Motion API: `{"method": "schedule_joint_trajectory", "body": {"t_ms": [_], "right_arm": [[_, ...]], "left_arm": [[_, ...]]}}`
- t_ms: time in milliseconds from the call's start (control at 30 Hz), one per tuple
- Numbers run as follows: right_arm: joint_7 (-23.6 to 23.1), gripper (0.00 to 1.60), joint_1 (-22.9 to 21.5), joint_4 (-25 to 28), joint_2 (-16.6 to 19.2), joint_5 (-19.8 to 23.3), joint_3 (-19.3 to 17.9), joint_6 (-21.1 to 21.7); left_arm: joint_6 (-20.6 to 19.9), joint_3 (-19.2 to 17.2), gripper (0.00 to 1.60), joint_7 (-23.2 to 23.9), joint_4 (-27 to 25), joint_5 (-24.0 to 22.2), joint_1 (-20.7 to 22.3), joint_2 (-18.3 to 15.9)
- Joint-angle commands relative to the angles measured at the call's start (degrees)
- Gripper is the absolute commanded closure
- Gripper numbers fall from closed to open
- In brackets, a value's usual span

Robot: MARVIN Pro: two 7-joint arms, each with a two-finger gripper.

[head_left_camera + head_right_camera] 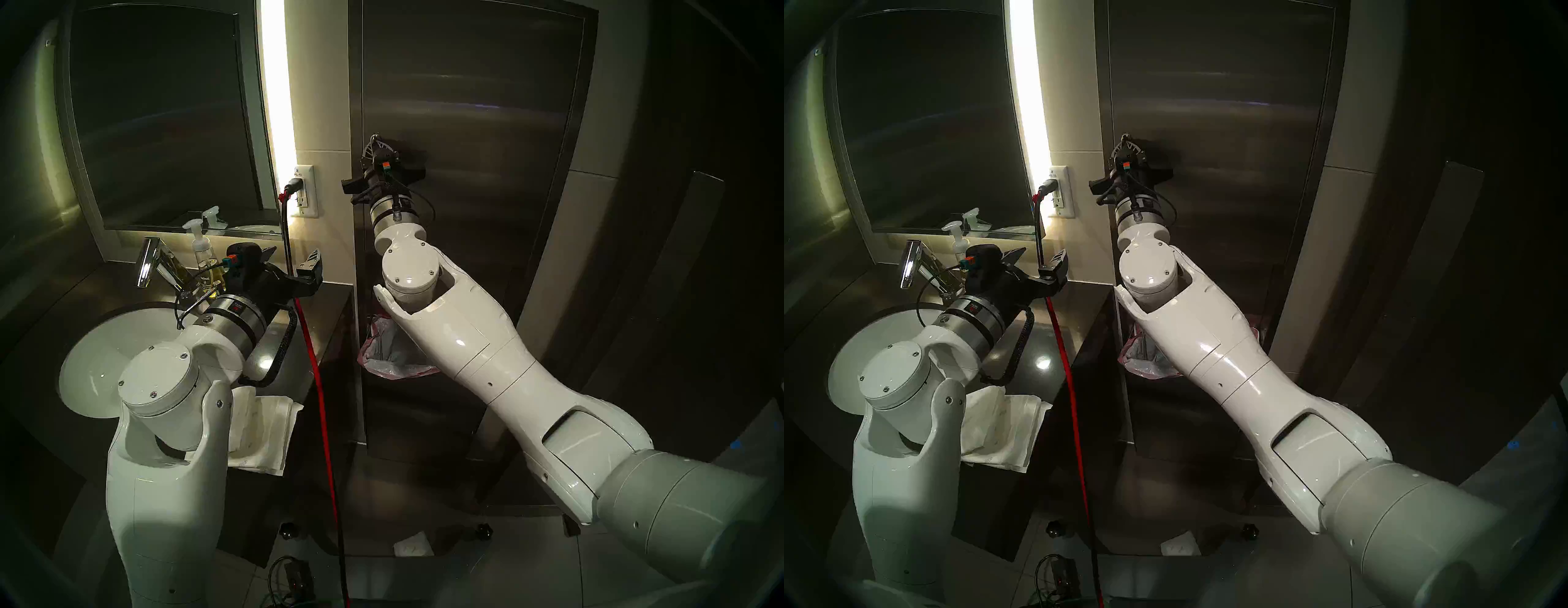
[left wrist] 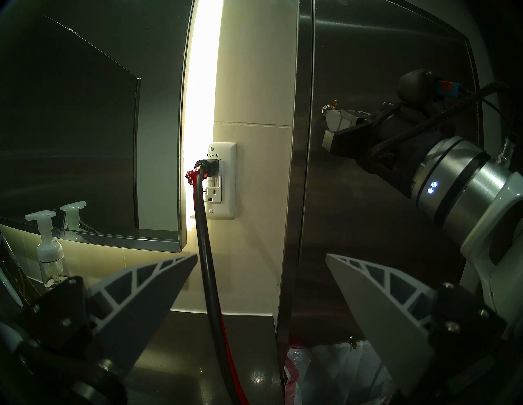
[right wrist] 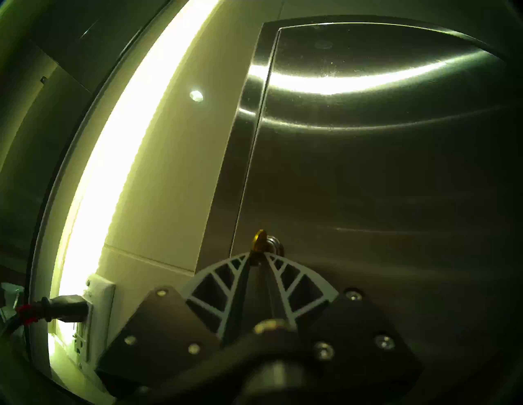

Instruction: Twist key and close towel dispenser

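The towel dispenser (image 1: 466,127) is a tall brushed-steel wall cabinet; its long door (image 3: 368,183) lies flush with the frame along its left edge. The small brass key (image 3: 259,243) sits in a round silver lock cylinder (image 3: 276,245) near that edge. My right gripper (image 3: 257,258) is shut on the key's head, also seen in the head view (image 1: 375,142) and the left wrist view (image 2: 329,113). My left gripper (image 1: 292,259) is open and empty over the counter, left of the dispenser. A pink-edged bin liner (image 1: 394,352) shows in the lower opening.
A black plug with a red and black cable (image 1: 316,382) hangs from the wall outlet (image 1: 305,191) between my grippers. Left are the dark-framed mirror (image 1: 161,119), faucet (image 1: 148,259), soap bottle (image 1: 199,250), white sink (image 1: 97,339) and a white towel (image 1: 263,424) on the counter.
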State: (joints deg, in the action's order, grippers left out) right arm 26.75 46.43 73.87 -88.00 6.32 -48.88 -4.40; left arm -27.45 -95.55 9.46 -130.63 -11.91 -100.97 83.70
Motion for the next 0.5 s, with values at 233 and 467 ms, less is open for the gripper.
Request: {"method": "schedule_joint_trajectory", "body": {"t_ms": [233,467], "right_arm": [[0.2,1.17,-2.0,-1.6,-1.5,-0.4,-0.1,-1.6],[0.2,1.25,-2.3,-3.0,-1.7,-0.4,-0.1,-2.4]], "left_arm": [[0.1,0.1,0.0,-0.1,-0.6,0.1,0.3,0.0],[0.1,0.1,0.0,-0.1,-0.6,0.1,0.3,0.0]]}}
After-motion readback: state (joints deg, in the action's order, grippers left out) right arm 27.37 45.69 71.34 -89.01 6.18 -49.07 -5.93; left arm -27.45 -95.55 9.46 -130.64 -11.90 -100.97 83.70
